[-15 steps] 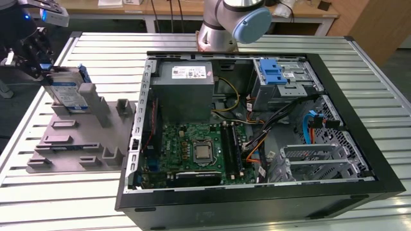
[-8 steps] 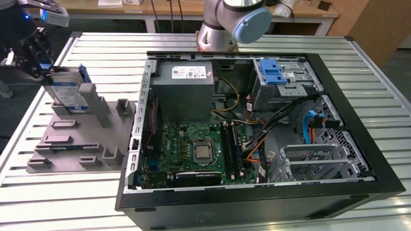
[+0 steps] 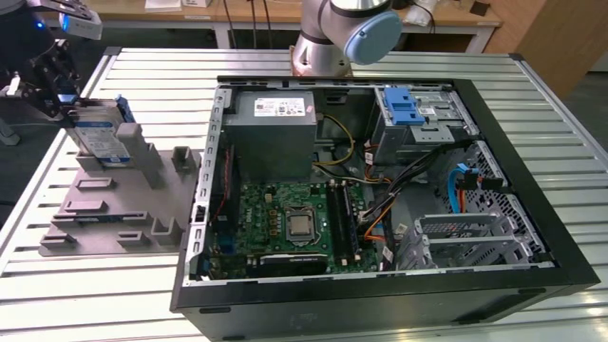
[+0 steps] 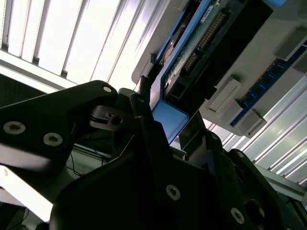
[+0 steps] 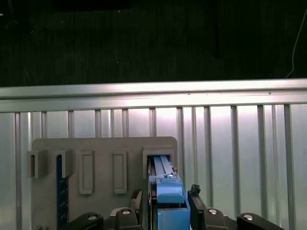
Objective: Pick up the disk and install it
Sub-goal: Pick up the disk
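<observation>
slatted metal table (image 3: 532, 85) carries 1 grey fixture (image 3: 105, 214), with 1 open computer case (image 3: 380, 308) just beside the fixture on the exterior view's right. 1 disk (image 3: 102, 139) stands on edge in a slot of the fixture. 1 gripper (image 5: 166, 195) sits over the fixture, its 2 fingers (image 5: 194, 194) opening, with the disk's blue end between them.

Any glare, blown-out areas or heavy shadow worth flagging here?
Exterior view: even light, mild sheen on the slatted table, shadow inside the computer case. Second wrist view: table slats blown out by glare, the gripper a dark silhouette. First wrist view: background beyond the table nearly black, a bright band along its edge, the disk evenly lit.
</observation>
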`<state>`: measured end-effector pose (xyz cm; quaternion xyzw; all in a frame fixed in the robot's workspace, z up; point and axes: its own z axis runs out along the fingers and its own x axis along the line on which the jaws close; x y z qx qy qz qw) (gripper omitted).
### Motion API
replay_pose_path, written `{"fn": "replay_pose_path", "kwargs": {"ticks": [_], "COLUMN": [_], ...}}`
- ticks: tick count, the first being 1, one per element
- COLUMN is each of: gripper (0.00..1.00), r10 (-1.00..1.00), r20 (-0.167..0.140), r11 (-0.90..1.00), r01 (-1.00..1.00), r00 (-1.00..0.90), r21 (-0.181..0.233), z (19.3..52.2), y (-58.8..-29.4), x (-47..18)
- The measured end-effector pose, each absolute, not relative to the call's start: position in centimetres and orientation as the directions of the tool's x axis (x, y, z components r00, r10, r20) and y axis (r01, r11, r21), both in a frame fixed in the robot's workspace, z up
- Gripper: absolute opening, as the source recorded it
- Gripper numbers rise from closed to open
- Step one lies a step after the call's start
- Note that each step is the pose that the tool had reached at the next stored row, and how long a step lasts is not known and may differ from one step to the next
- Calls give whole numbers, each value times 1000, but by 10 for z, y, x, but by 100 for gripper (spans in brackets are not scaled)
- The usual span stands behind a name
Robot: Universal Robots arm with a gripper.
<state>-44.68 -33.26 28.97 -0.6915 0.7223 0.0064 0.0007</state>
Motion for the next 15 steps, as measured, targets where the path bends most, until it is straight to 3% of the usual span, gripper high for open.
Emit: {"fn": "replay_pose_path", "kwargs": {"ticks": [11,12,15], "gripper": [48,42,40], "r10": [-999,-999,-999], "r20": [-10,-10,-10], "r11": [44,44,44], "r01": [-999,-999,-999], "r00": [-44,-44,-44], "r21": [8,8,8], "z": [289,289,289], "y": [-333,-333,-333], "x": [-447,-447,-447]}}
